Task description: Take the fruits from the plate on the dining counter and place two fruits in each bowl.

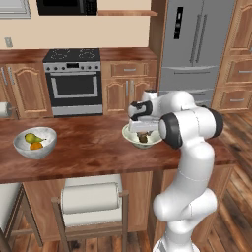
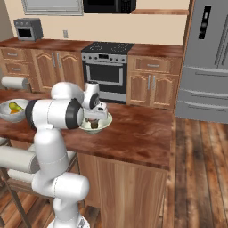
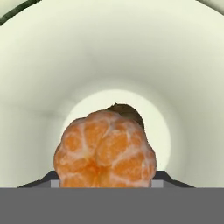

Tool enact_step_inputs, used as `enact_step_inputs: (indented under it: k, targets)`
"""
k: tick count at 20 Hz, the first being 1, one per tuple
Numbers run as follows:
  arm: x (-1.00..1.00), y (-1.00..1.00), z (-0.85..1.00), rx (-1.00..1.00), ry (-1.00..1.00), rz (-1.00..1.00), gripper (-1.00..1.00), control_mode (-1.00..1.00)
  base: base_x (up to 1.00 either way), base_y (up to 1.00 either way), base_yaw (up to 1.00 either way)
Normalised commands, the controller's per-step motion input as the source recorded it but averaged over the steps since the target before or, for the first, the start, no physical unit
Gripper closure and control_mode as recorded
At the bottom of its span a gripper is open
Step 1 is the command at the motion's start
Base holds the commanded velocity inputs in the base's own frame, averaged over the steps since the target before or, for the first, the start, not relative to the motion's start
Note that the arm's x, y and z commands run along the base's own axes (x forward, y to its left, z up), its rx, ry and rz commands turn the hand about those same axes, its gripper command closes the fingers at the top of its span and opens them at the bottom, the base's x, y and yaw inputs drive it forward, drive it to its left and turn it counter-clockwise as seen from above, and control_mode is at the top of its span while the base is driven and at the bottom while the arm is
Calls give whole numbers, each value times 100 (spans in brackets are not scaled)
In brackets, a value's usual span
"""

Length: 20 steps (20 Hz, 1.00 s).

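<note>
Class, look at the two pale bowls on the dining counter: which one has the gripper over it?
The bowl nearest the arm, holding a dark fruit, with the gripper just above. The other bowl, holding a pear and an orange, sits apart.

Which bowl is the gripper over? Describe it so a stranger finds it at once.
On the dark wooden dining counter stand two pale bowls. It is the bowl under the arm, nearer the refrigerator, holding a dark brown fruit; the other bowl holds a pear and an orange.

Peeled tan-orange fruit fills the foreground — pale bowl behind (dark fruit peeking).
</note>
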Motion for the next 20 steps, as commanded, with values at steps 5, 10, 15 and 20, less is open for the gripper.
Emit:
enact_step_inputs:
  k: [5,10,15,20]
  targets:
    - [1,0,0,0,0,0,-100,-100,0,0,0]
    - [0,0,5,0,0,0,-100,-100,0,0,0]
    - [-19,0,19,0,0,0,-100,-100,0,0,0]
    - [-35,0,39,0,0,0,-100,-100,0,0,0]
